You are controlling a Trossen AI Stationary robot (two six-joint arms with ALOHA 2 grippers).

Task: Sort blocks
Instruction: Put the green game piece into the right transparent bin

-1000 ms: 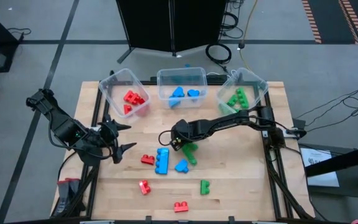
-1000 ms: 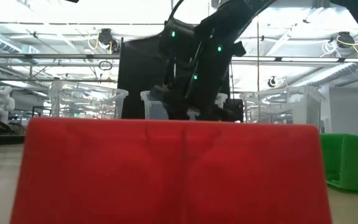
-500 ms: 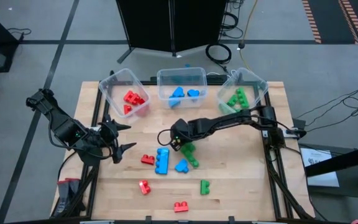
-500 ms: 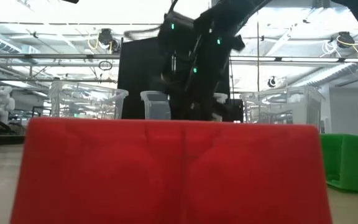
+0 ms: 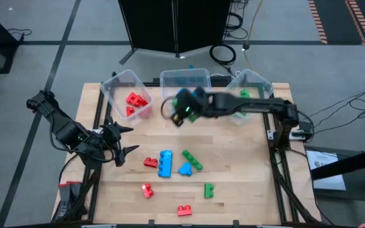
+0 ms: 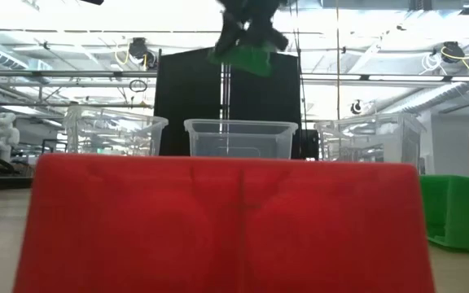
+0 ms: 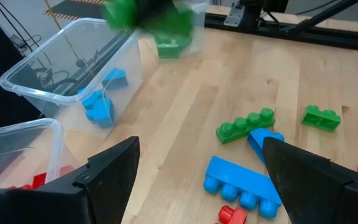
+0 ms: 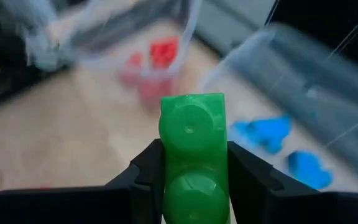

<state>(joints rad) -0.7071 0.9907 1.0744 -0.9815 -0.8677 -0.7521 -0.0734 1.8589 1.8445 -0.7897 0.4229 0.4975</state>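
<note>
Right gripper (image 5: 185, 113) clamped on small green studded plastic brick (image 8: 192, 149), now lifted off table, apparently near blue bin; green bin next. Left gripper (image 5: 120, 140) waits, fingers spread.

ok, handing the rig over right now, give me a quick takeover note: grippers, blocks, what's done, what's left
Right gripper: shut on a green block, raised near the middle bin.
Left gripper: open, empty, waiting at the table's left side.
Done: red blocks in the left bin, blue in the middle, green in the right bin.
Left on the table: two blue, three red, two green blocks, plus the held one.
</note>
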